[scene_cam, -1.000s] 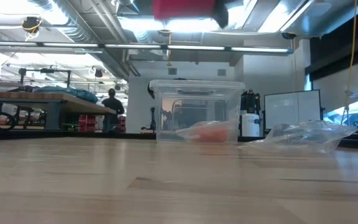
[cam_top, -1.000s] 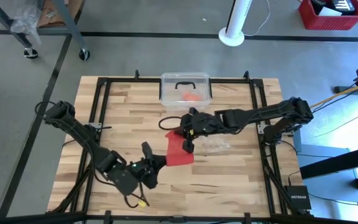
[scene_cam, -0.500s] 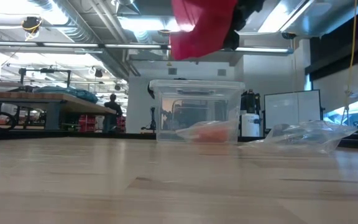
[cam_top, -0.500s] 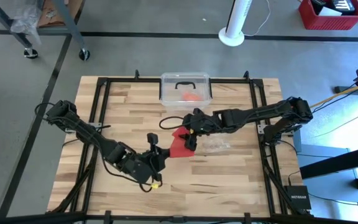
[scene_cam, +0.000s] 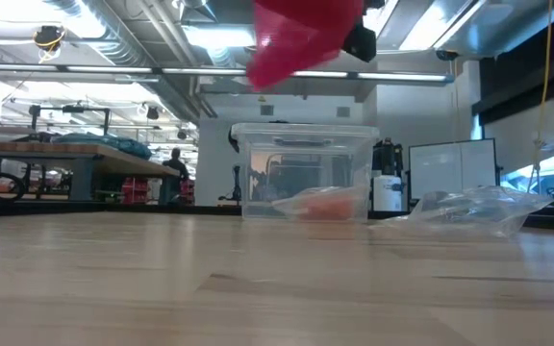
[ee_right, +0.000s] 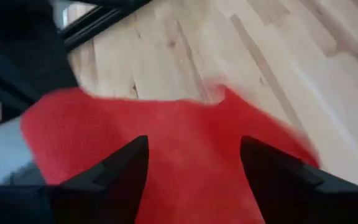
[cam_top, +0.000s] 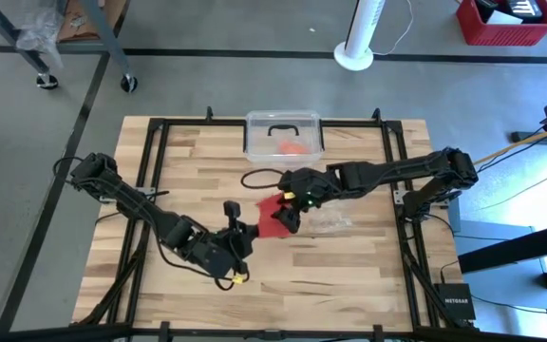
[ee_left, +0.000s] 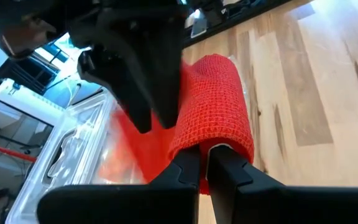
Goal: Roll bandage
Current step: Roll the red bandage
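The bandage (cam_top: 272, 216) hangs above the table (cam_top: 349, 266) centre, between the left gripper (cam_top: 239, 231) and right gripper (cam_top: 288, 215). Behind it stands a lidded box (cam_top: 284, 134); a plastic bag (cam_top: 330, 222) lies to the right.

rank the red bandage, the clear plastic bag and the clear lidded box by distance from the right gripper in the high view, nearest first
1. bandage: right at the open right gripper, held up off the table between both arms.
2. plastic bag: on the table beside the gripper, toward the right arm's base.
3. clear box: at the table's far edge.
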